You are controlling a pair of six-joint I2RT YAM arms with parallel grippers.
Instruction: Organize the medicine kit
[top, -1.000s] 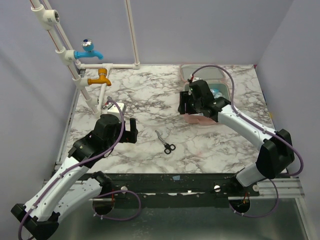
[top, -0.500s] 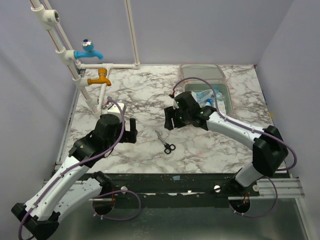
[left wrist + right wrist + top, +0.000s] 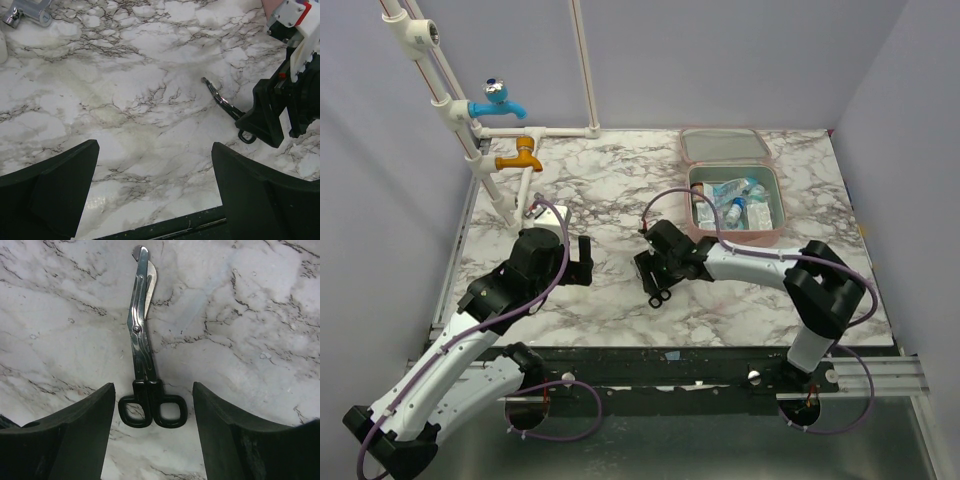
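Note:
The medicine kit (image 3: 736, 237), a pale pink zip case, lies open at the back right with its lid (image 3: 724, 145) flat behind it. Small bottles and packets (image 3: 732, 200) fill its tray. Black-handled scissors (image 3: 142, 345) lie shut on the marble, handles toward the near edge. My right gripper (image 3: 152, 400) hovers over them, open, a finger on each side of the handles, touching nothing. In the top view it (image 3: 652, 280) covers the blades, so only the scissor handles (image 3: 661, 296) show. My left gripper (image 3: 155, 165) is wide open over bare marble, left of the scissors (image 3: 222, 102).
A white pipe rack with a blue tap (image 3: 498, 100) and an orange tap (image 3: 523, 155) stands at the back left. A chrome tap (image 3: 27, 10) shows in the left wrist view. The table's dark front edge (image 3: 165, 230) runs just under the left fingers.
My right arm has swung from over the kit to the left and nearer, down to the scissors, uncovering the kit's contents. The left arm has not moved.

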